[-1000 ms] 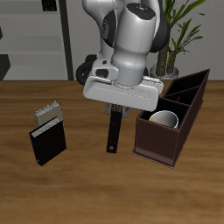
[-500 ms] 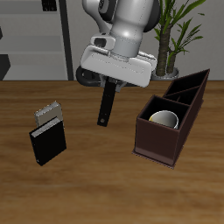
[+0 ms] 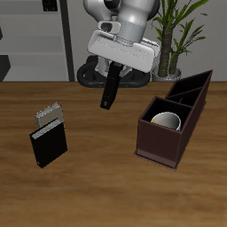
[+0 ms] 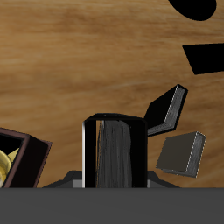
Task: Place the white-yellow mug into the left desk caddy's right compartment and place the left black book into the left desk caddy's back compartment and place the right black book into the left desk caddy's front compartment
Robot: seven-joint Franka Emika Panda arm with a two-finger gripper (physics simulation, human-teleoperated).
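Note:
My gripper (image 3: pixel 113 74) is shut on the left black book (image 3: pixel 108 94), which hangs tilted well above the table; in the wrist view this book (image 4: pixel 114 153) fills the space between the jaws. The white-yellow mug (image 3: pixel 166 120) sits inside the right compartment of the left desk caddy (image 3: pixel 158 148), a dark brown box whose two narrow sections (image 3: pixel 189 90) lie farther back. The right black book (image 3: pixel 49 145) lies on the table away from the caddy and also shows in the wrist view (image 4: pixel 168 108). A caddy corner (image 4: pixel 26 159) shows there too.
A grey speckled notebook (image 3: pixel 49 113) stands apart behind the right black book, and the notebook appears again in the wrist view (image 4: pixel 181 153). A potted plant (image 3: pixel 175 35) stands behind the caddy. Light grey shelving (image 3: pixel 35 40) runs along the back.
The gripper has risen and moved toward the table's back with the black book, which has lifted off the table and now hangs higher and more tilted.

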